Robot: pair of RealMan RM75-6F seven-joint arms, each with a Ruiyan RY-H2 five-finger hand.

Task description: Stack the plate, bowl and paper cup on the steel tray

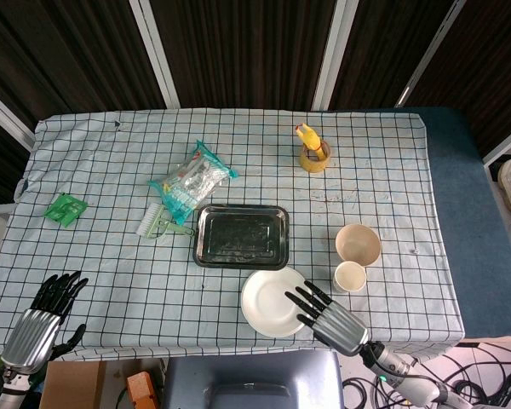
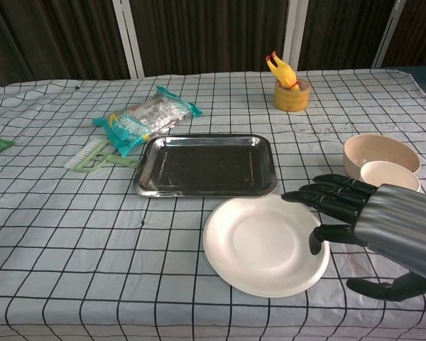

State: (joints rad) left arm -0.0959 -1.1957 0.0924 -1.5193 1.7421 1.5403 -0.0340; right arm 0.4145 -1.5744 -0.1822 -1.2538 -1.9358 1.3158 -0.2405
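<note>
A steel tray (image 1: 241,236) (image 2: 206,165) lies near the table's middle, with nothing on it. Just in front of it a white plate (image 1: 269,301) (image 2: 259,243) lies flat on the cloth. A beige bowl (image 1: 358,243) (image 2: 380,153) stands to the right, and a paper cup (image 1: 350,276) (image 2: 390,175) stands upright beside it, nearer me. My right hand (image 1: 330,316) (image 2: 369,217) rests at the plate's right edge, fingers spread over the rim and holding nothing. At the near left corner my left hand (image 1: 47,311) hovers open, far from all of these; the chest view does not show it.
A teal snack packet (image 1: 192,180) (image 2: 145,117) and a green brush (image 1: 159,224) (image 2: 92,155) lie left of the tray. A yellow tape roll with a rubber chicken (image 1: 312,149) (image 2: 291,89) stands at the back. A green packet (image 1: 66,208) lies far left.
</note>
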